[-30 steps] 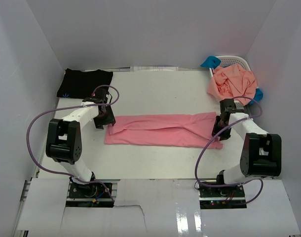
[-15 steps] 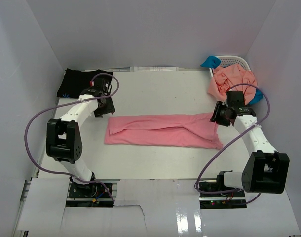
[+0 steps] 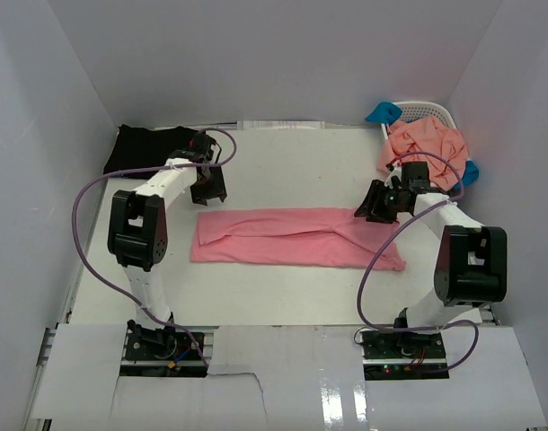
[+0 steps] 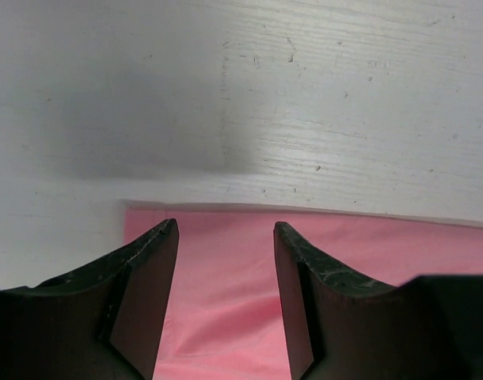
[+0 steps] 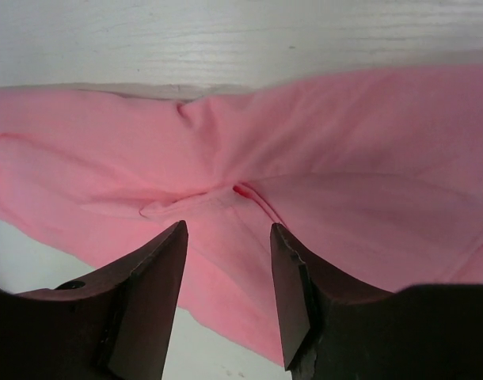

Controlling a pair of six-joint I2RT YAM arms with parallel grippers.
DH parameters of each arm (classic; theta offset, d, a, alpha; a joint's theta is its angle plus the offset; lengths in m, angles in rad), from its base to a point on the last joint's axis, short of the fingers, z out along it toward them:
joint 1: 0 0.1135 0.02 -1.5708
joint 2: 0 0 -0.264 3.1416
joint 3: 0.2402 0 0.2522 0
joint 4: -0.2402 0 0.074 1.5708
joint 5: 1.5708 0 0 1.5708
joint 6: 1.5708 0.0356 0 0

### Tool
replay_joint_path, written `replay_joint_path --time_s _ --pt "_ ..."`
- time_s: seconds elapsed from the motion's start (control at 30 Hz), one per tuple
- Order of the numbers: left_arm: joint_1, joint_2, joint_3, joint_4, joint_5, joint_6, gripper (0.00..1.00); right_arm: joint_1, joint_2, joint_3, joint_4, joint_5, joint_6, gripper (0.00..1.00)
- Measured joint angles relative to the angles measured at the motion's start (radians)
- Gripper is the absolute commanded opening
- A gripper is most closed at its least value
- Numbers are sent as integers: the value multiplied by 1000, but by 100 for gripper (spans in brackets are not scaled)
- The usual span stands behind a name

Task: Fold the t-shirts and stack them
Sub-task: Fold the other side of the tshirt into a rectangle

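A rose-pink t-shirt (image 3: 292, 238) lies as a long folded strip across the middle of the table. My left gripper (image 3: 208, 190) hangs open just behind its far left corner; in the left wrist view the pink t-shirt (image 4: 376, 261) shows below the left gripper (image 4: 226, 231), with nothing between the fingers. My right gripper (image 3: 375, 206) stands open over the strip's far right end; in the right wrist view the pink t-shirt (image 5: 352, 158) lies creased under the right gripper (image 5: 226, 231), not pinched. A black t-shirt (image 3: 153, 148) lies folded at the back left.
A white lattice basket (image 3: 433, 110) stands at the back right with a salmon-orange t-shirt (image 3: 427, 148) heaped in it and bright blue cloth (image 3: 382, 113) at its rim. White walls close in three sides. Purple cables loop from both arms.
Both grippers have let go of the pink strip's ends, lifted and swung toward its far edge. The right jaws have spread wider. The shirt lies as before.
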Motion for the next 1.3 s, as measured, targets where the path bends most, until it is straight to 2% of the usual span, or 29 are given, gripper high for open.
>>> replay_joint_path --time_s 0.4,1.07,1.3 --pt "1 47 23 -8 25 6 62 48 111 25 79 -101 -4 49" --pt "1 47 23 -8 24 10 62 73 137 24 96 -37 -31 50" --pt "1 47 23 -8 24 10 62 73 137 24 96 -29 -39 45"
